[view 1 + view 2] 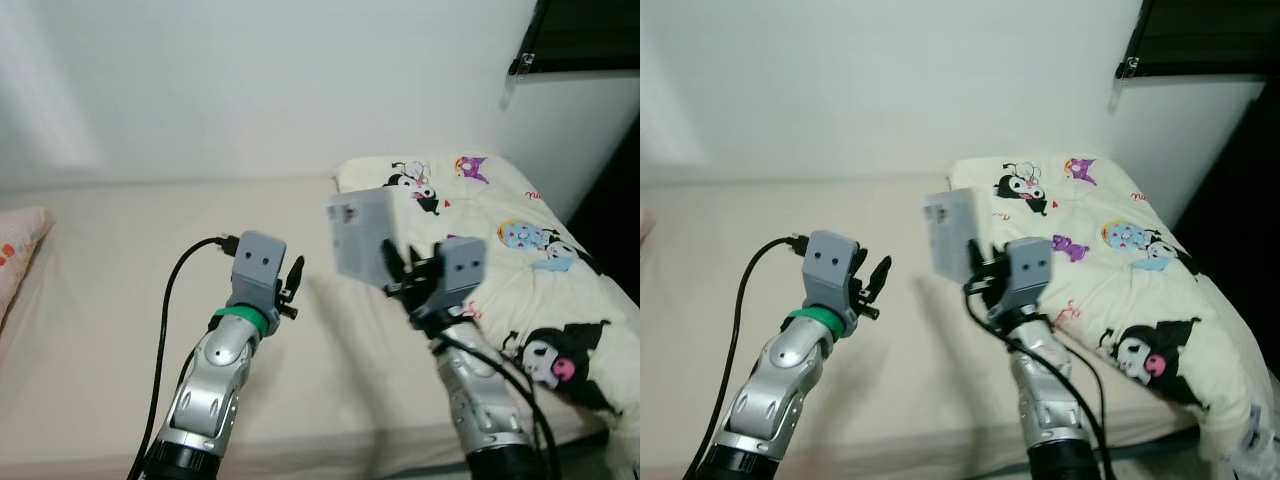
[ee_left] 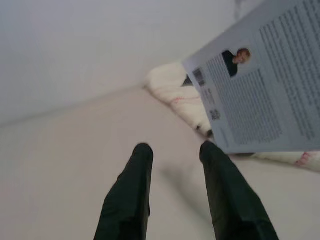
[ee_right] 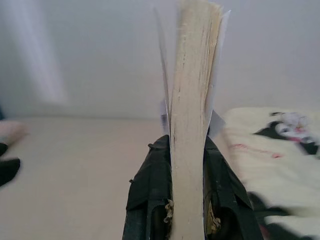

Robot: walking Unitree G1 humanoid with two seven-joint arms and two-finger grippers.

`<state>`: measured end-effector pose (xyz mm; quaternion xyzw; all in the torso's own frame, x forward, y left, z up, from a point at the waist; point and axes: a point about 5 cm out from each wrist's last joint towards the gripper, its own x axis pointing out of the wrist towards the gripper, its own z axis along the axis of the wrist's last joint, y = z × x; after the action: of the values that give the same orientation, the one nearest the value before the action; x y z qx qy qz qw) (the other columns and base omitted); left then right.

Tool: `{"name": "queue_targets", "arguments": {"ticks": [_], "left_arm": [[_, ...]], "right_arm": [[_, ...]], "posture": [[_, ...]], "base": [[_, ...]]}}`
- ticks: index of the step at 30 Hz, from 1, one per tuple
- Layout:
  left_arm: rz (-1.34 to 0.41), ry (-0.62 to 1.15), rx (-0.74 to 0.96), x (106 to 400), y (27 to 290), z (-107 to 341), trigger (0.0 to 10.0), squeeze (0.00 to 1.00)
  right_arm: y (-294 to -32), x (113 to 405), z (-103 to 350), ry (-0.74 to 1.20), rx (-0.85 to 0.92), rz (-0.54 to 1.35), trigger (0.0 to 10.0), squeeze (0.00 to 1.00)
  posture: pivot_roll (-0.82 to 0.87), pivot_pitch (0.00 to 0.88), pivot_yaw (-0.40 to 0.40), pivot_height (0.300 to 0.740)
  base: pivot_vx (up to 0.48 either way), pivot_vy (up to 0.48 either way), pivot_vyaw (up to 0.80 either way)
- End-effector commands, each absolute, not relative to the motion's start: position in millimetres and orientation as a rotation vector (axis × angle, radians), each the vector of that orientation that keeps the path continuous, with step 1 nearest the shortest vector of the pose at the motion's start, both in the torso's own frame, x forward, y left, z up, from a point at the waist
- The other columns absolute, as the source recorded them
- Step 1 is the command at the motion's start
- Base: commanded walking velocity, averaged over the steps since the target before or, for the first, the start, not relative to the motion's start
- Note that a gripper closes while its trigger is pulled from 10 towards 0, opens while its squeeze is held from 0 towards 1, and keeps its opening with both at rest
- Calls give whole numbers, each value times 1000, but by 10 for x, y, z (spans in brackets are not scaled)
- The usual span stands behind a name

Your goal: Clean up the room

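Two claws over bed (image 1: 120,330): right claw (image 1: 400,272) grips book (image 1: 358,232), left claw (image 1: 291,283) parted, empty.

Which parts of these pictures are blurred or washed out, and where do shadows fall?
Left eye view: the book is soft, its print unreadable; a pale glare patch lies on the wall at upper left; a faint shadow falls on the bed below the arms. Left wrist view: the book's back cover reads fairly sharp, the fingers blurred. Right wrist view: the page edges are fairly sharp, the wall washed out.
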<state>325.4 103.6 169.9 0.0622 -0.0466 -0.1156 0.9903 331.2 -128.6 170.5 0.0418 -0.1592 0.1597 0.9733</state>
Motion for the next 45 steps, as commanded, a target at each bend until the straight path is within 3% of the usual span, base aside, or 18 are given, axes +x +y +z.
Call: {"name": "queue_targets", "arguments": {"ticks": [1, 14, 27, 34, 45], "left_arm": [[-230, -89, 128, 3249, 1045, 1680, 10000, 0], [-240, -92, 133, 3260, 1039, 1684, 10000, 0], [-260, -108, 126, 3268, 1006, 1714, 10000, 0], [-256, -132, 179, 3272, 1007, 1733, 10000, 0], [-268, -149, 184, 3252, 995, 1745, 10000, 0]], "right_arm": [[-1229, 3302, 1775, -363, 85, 348, 10000, 0], [-1233, 3297, 1766, -369, 90, 344, 10000, 0], [-1231, 3300, 1766, -372, 97, 341, 10000, 0], [-1228, 3299, 1758, -372, 99, 337, 10000, 0], [-1227, 3294, 1760, -376, 102, 333, 10000, 0]], "posture": [[-83, 12, 71, 740], [-87, 8, 80, 740], [-87, 9, 86, 740], [-85, 11, 92, 740], [-86, 10, 95, 740]], "base": [[0, 428, 0], [0, 379, 0], [0, 78, 0], [0, 0, 0], [0, -388, 0]]}}
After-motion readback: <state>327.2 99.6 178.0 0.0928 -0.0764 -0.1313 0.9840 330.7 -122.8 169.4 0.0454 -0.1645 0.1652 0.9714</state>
